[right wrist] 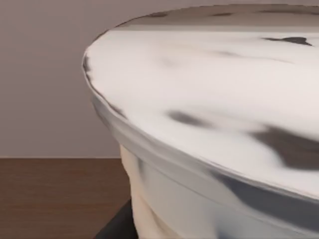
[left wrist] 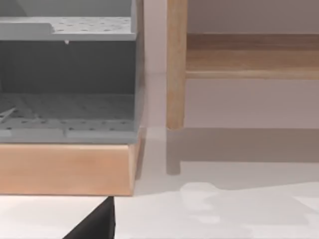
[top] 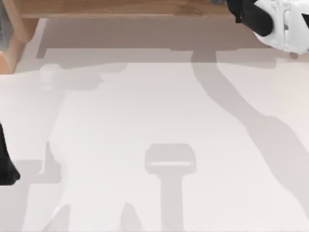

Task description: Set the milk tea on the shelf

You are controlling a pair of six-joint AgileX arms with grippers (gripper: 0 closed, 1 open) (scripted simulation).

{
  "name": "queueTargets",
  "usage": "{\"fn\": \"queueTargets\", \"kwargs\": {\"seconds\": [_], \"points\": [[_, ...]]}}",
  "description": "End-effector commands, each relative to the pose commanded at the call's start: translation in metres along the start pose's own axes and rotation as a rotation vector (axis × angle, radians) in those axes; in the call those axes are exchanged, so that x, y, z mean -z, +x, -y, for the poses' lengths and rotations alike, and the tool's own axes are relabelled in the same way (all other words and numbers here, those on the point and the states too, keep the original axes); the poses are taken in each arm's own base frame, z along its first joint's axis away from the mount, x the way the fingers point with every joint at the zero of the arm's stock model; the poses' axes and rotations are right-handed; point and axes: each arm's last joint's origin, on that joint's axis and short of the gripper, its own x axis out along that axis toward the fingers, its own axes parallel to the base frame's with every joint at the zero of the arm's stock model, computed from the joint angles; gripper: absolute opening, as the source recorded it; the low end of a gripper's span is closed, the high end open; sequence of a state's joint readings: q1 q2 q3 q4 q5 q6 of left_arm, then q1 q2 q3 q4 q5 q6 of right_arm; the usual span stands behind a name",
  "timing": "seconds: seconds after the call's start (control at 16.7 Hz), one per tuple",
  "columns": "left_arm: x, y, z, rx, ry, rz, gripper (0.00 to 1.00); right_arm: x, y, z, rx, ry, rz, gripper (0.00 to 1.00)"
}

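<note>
The milk tea (right wrist: 209, 99) looms very close in the right wrist view: white mottled top, greyish clear rim, pale tan body below. A dark finger (right wrist: 117, 224) lies against the cup's lower side, above the brown wooden board of the shelf (right wrist: 55, 199). In the top view my right gripper (top: 248, 14) reaches over the shelf (top: 120, 8) at the far right. The left wrist view takes in a shelf post (left wrist: 175, 64) and the board. My left arm (top: 5, 164) stays parked at the table's left edge.
A grey perforated rack (left wrist: 70, 74) on a light wooden base (left wrist: 65, 169) stands at the table's back left corner, next to the shelf post. The rack's wooden edge (top: 9, 55) juts into the white tabletop (top: 159, 106).
</note>
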State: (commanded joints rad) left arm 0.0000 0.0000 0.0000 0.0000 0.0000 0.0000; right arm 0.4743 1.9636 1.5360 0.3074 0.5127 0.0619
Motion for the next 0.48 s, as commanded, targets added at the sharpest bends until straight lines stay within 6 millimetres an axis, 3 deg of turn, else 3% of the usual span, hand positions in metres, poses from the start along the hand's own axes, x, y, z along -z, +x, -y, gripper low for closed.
{"fn": "queueTargets", "kwargs": {"seconds": [0.48], "points": [[0.000,0.000,0.000,0.000,0.000,0.000,1.00,0.009,0.015,-0.003,-0.004,0.003,0.005,0.00]]}}
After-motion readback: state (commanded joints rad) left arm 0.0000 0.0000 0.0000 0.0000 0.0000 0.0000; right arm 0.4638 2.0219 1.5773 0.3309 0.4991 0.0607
